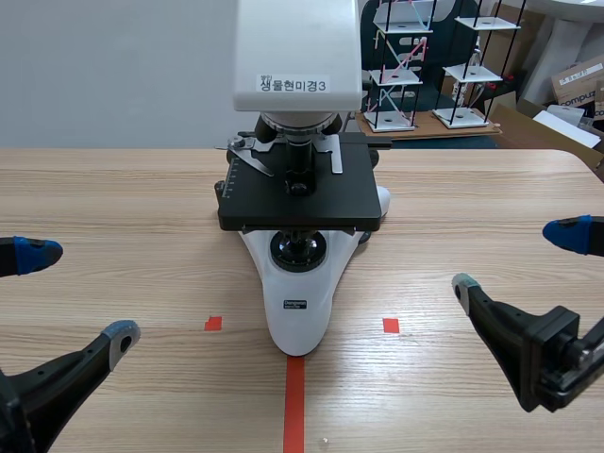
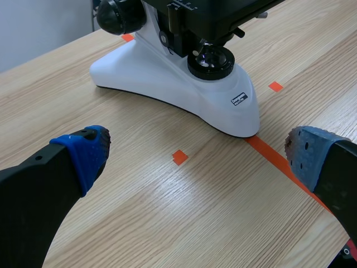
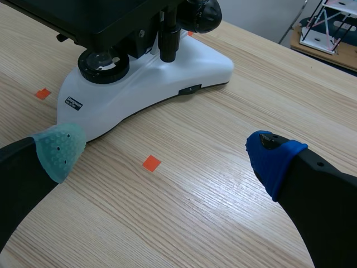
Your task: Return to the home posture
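Left gripper [image 1: 77, 294]: released, fingers spread wide, nothing between them; low over the worktop [image 1: 123, 198] at the near left. Right gripper [image 1: 515, 260]: likewise released and empty, low at the near right. Both stand well apart from the microscope [image 1: 300, 288], which is upright at mid-worktop between them, its white base tip touching the end of the orange-red tape line [image 1: 294, 406], with a black stage above it. Handling, as judged: the task calls for no grasp. The microscope looks heavy, rigid, smooth-cased and fragile in its optics. Any lift would suit the solid base and body, never the stage or lenses. Posture appears at or near home.
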